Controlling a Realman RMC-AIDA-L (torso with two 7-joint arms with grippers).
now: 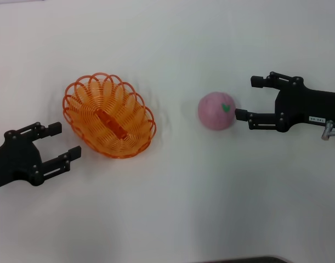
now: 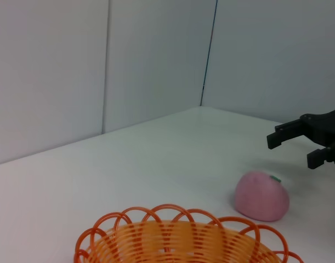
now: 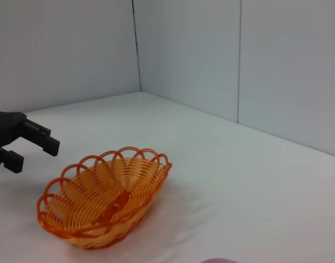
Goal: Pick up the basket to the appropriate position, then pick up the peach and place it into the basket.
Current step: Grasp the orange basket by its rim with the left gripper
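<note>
Sat on the white table [image 1: 172, 208]: basket [image 1: 109, 115] at left of centre, peach [image 1: 216, 110] well apart to its right, leaf mark facing the right gripper [image 1: 245, 98]. Stood open, lower finger near the peach. Hovered open just beside the basket's near-left rim: left gripper [image 1: 64, 141], holding nothing.

small white label on right claw [image 1: 251, 98], unreadable

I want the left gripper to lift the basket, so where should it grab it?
Probably the scalloped rim of the basket at the end nearest the left gripper, coming from that side: its fingers are open there, and the looped wall is thin enough to pinch.
</note>
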